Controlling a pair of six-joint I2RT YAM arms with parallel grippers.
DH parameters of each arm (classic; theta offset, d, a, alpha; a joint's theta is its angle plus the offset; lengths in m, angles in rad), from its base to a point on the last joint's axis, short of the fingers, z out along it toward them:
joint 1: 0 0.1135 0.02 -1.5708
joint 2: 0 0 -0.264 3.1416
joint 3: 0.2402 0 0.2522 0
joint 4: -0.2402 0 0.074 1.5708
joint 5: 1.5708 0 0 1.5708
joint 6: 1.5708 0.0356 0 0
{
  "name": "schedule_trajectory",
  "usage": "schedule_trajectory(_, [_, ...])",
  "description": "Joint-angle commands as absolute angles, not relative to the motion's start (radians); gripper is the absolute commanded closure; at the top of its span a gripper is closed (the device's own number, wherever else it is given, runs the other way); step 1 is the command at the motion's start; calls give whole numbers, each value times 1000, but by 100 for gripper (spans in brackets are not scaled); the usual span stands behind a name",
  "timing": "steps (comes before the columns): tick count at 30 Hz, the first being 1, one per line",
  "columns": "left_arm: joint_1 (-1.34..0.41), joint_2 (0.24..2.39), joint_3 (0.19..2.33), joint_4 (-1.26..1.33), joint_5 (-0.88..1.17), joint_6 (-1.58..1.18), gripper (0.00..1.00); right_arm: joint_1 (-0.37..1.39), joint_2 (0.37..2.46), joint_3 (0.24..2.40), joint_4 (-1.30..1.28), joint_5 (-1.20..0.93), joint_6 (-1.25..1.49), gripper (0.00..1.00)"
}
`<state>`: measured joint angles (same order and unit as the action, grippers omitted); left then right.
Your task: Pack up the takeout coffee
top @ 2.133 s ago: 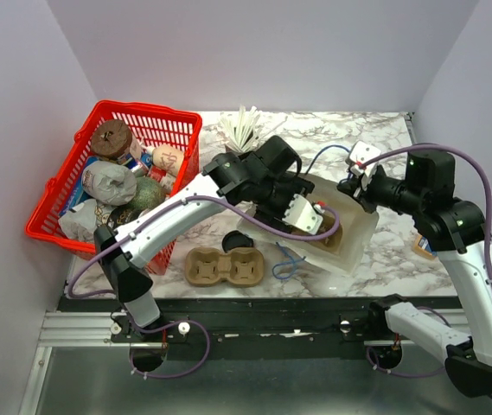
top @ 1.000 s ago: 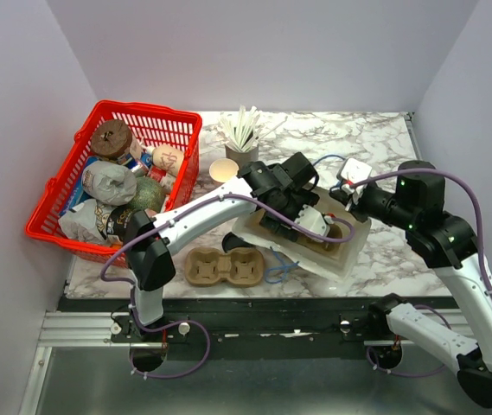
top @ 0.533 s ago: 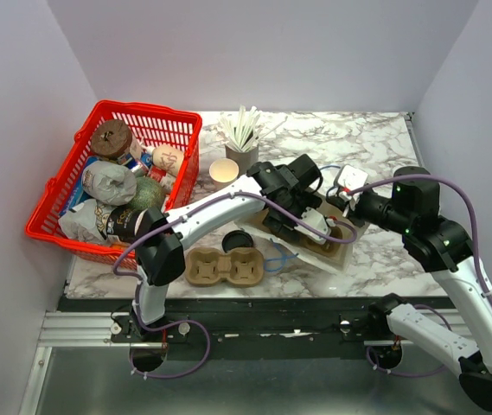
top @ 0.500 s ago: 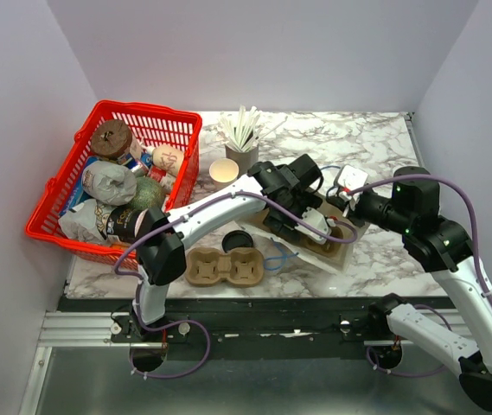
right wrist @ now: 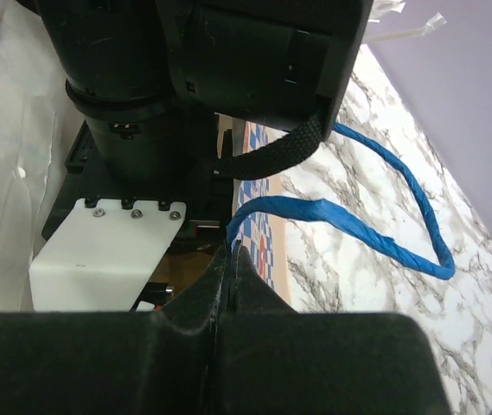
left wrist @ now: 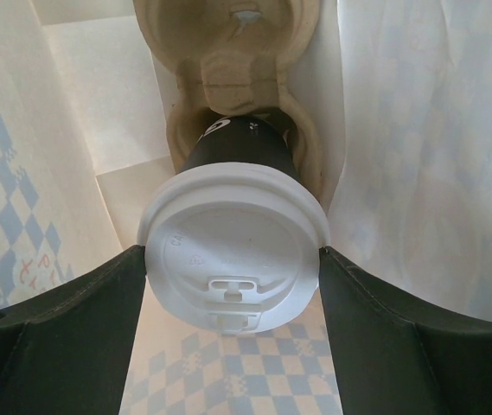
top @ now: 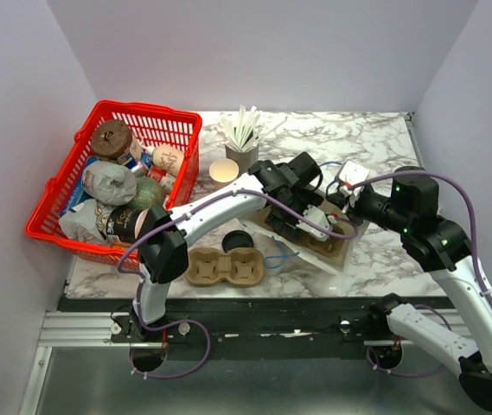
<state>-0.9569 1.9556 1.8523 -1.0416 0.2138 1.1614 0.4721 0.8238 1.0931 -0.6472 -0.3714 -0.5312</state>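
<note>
Within the left hand [left wrist: 233, 259], takeout coffee [left wrist: 233, 246] gripped, base in carrier [left wrist: 228, 52]

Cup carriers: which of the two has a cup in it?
The carrier inside the bag: a dark, white-lidded cup sits in one well. The carrier lying on the table has both wells bare.

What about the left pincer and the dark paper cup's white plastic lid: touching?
Touching: left wrist view shows left pincer fingers against the white plastic lid.

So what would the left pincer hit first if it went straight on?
Probably the pulp cup tray, where the takeout coffee between its fingers sits; depth is unclear.
</note>
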Motion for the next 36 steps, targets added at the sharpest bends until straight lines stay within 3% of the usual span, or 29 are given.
schedule_trajectory(1, [-931,1928,1795,-974,209,1097,100,485,813,1094,-568,-390,-425,100])
schedule_trajectory(22, [-933,1798,1666,-672,40,985,100,483,842,1112,-634,-429,-250,99])
schedule_trajectory(36, [-923,1746,1707,-859,141,1258,100,430,945,1296,-802,-402,-118,100])
